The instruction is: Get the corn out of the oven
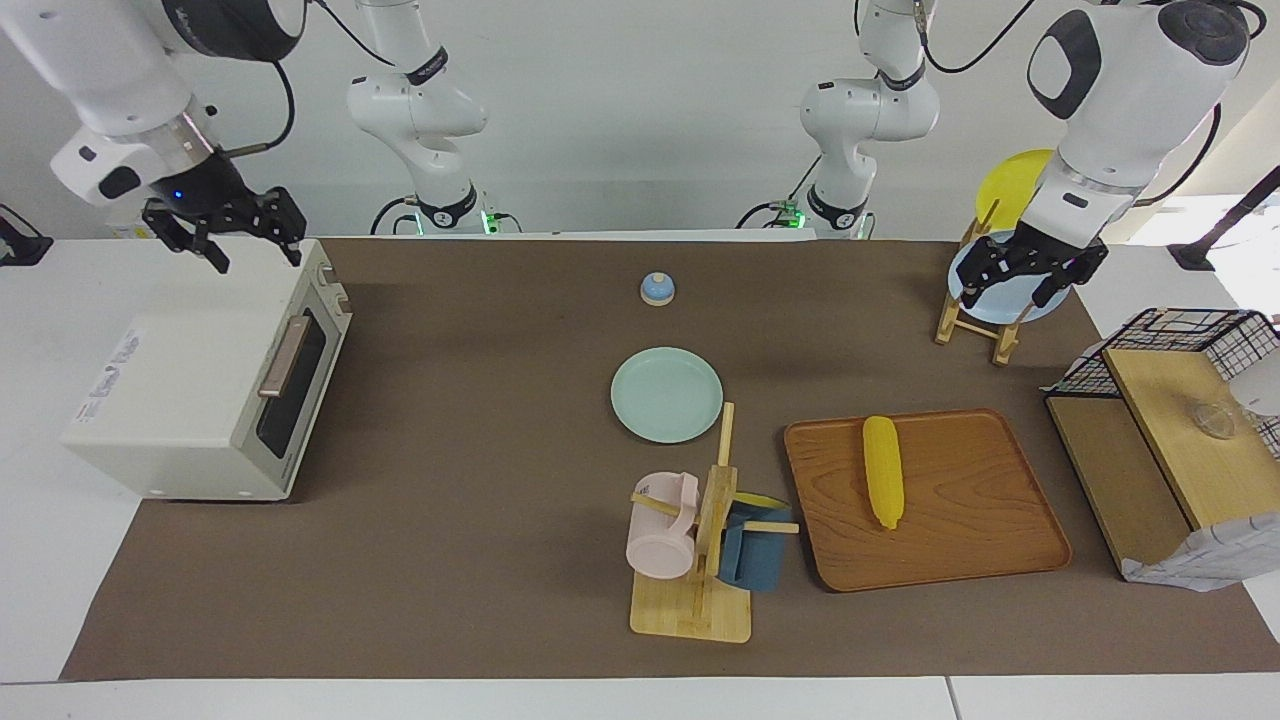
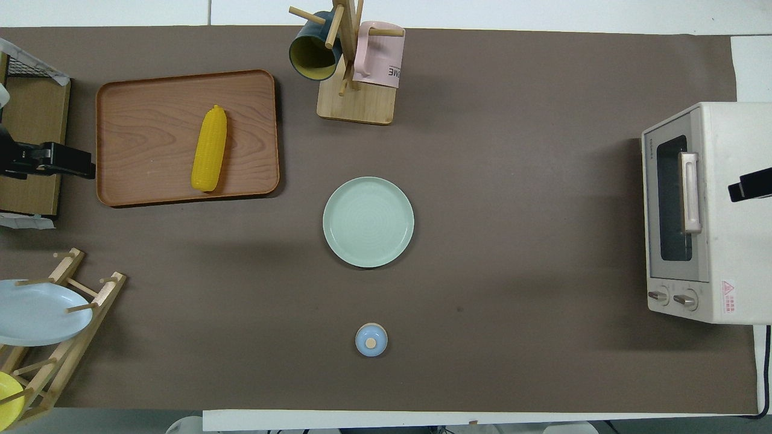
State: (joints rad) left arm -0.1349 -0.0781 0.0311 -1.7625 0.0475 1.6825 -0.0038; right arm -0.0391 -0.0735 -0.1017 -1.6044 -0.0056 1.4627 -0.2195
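Observation:
The yellow corn (image 1: 883,485) lies on a brown wooden tray (image 1: 1000,540) toward the left arm's end of the table; it also shows in the overhead view (image 2: 209,156). The cream-white oven (image 1: 170,400) stands at the right arm's end, its dark glass door shut and the tan handle (image 1: 283,357) up; it also shows in the overhead view (image 2: 727,211). My right gripper (image 1: 228,245) hangs open and empty in the air over the oven's top. My left gripper (image 1: 1028,278) is open and empty in the air near the tray.
A mint-green plate (image 1: 666,395) lies mid-table, with a small blue bell (image 1: 656,289) nearer to the robots. A mug tree (image 1: 700,560) holds a pink and a blue mug beside the tray. A wooden plate rack (image 1: 975,325) and a wire basket (image 1: 1180,335) stand at the left arm's end.

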